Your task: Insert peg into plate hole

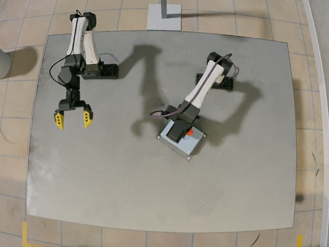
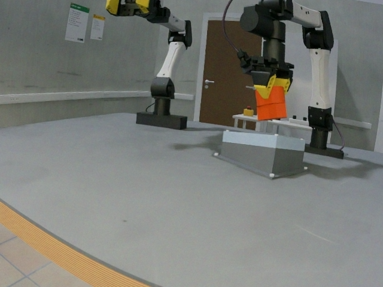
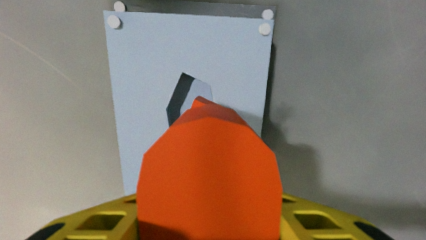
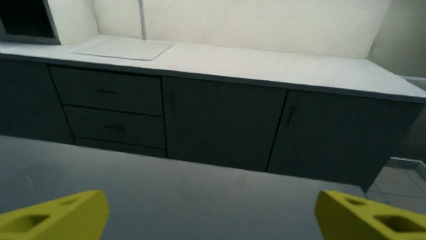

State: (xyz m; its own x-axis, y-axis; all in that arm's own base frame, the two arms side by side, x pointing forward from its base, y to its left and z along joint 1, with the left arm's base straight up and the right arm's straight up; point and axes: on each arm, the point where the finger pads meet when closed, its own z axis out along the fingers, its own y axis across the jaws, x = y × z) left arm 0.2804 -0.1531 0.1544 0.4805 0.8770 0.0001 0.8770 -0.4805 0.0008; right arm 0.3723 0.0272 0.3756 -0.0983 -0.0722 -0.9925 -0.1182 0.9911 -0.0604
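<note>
Left gripper (image 2: 272, 91) (image 3: 210, 216) clasps a tilted peg (image 1: 189, 131) (image 2: 271, 107) (image 3: 210, 170), its hole (image 3: 178, 99) toward eleven o'clock in wrist view; straighten, align, lower gently. Right gripper (image 1: 74, 128) (image 2: 127, 6) (image 4: 212, 210) gapes.

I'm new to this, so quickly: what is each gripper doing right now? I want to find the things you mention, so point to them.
Left gripper (image 2: 271, 89): closed on the orange peg (image 2: 271, 106) (image 3: 210, 175), holding it above the plate (image 2: 247, 138) (image 3: 145, 55).
Right gripper (image 1: 74, 124) (image 4: 212, 215): open, nothing between its fingers.

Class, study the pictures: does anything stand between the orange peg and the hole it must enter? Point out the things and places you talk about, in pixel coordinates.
Nothing visible does. The left pincer (image 2: 272, 88) already grips the peg (image 2: 271, 103) (image 3: 210, 175), which hangs above the plate (image 2: 249, 137) (image 3: 145, 60). The peg itself hides part of the hole (image 3: 181, 97) in the left wrist view, so that part cannot be checked.
</note>
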